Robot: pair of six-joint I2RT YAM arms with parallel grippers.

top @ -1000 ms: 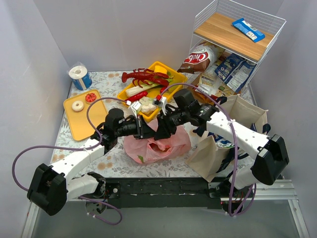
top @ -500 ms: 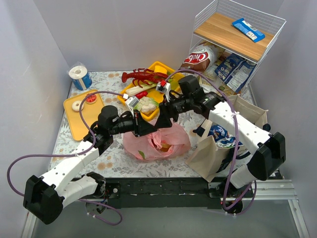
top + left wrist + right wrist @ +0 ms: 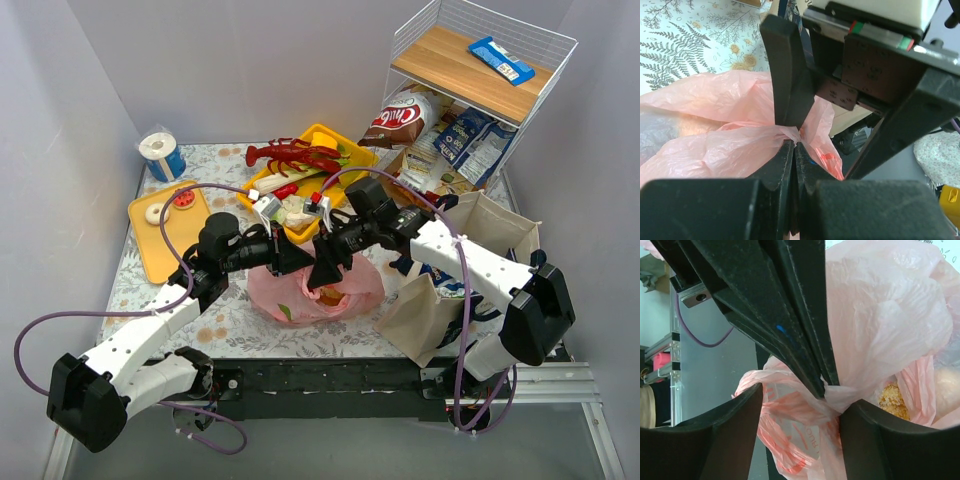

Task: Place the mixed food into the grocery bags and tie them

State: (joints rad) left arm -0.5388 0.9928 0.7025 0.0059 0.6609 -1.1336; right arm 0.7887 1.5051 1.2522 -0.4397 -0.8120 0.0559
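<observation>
The pink grocery bag [image 3: 300,300] lies at the table's near middle with toy food inside, something yellow and grainy [image 3: 892,400] among it. My left gripper [image 3: 794,145] is shut on a twisted strip of the bag's handle [image 3: 812,122] and holds it up. My right gripper [image 3: 801,405] stands open, one finger on each side of the left fingertips [image 3: 815,375] and the pinched plastic. In the top view the two grippers meet above the bag [image 3: 318,268]. The beige tote [image 3: 470,270] stands to the right, packets showing inside it.
A yellow tray [image 3: 352,150] behind the bag holds a red toy lobster [image 3: 295,155] and vegetables. An orange tray [image 3: 165,250] with a donut sits at the left, a paper roll [image 3: 160,153] behind it. A wire rack [image 3: 480,75] with snack packets [image 3: 470,140] stands back right.
My right gripper let go and opened, lifted away, then came back down around the left fingertips. My left arm drew the handle up and has held still since.
</observation>
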